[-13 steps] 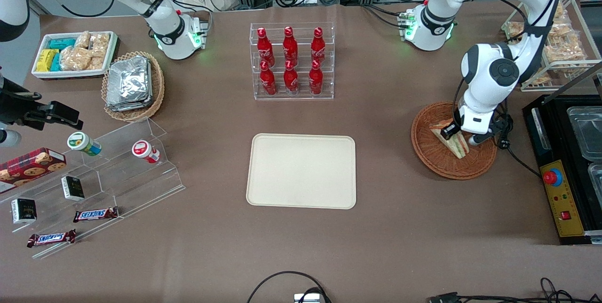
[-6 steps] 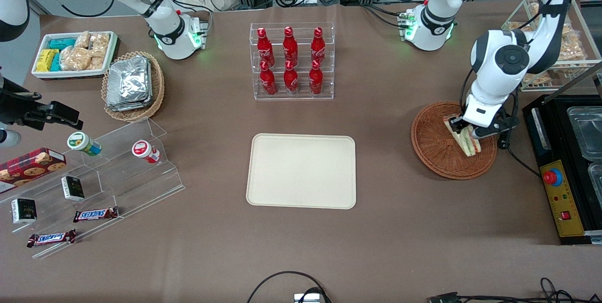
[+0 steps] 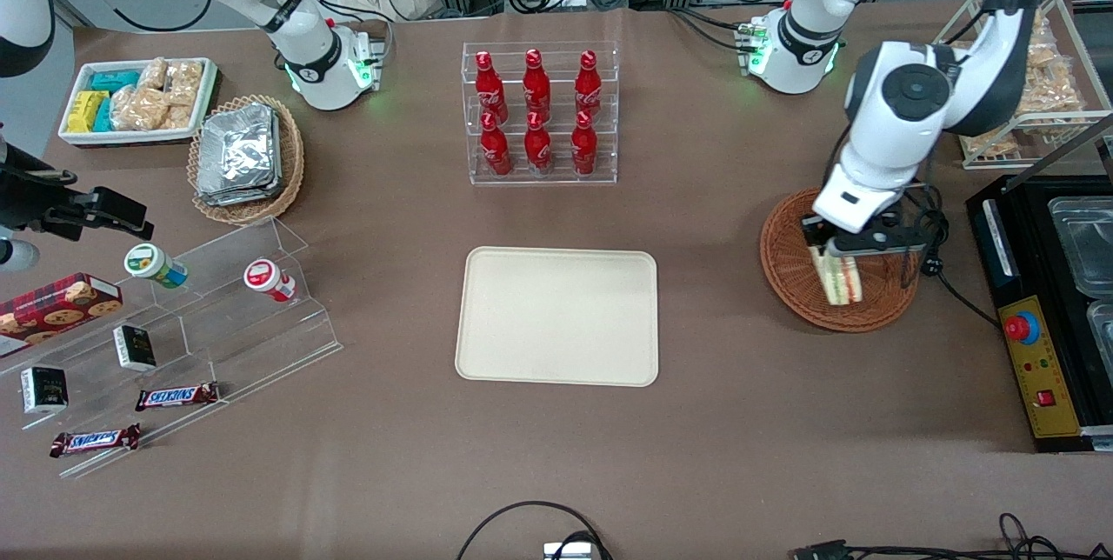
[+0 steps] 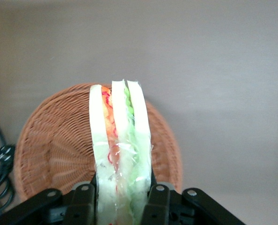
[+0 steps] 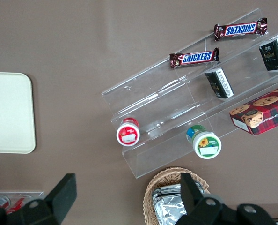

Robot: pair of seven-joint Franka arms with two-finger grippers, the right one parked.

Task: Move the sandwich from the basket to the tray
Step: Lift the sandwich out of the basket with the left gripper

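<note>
My left gripper is shut on the sandwich, a clear-wrapped wedge of pale bread with green and orange-red filling, and holds it lifted above the round reddish-brown wicker basket. In the left wrist view the sandwich stands between the two black fingers, with the basket below it on the brown table. The cream-beige tray lies at the table's middle, apart from the basket, toward the parked arm's end; a corner of the tray shows in the right wrist view.
A clear rack of red bottles stands farther from the front camera than the tray. A black box with a red button lies beside the basket at the working arm's end. A wire rack of snack bags stands near it. A tan basket of foil packs and a clear stepped shelf lie toward the parked arm's end.
The gripper has closed on the sandwich, lifted it off the basket floor and shifted slightly toward the tray; the sandwich now hangs upright from the fingers.
</note>
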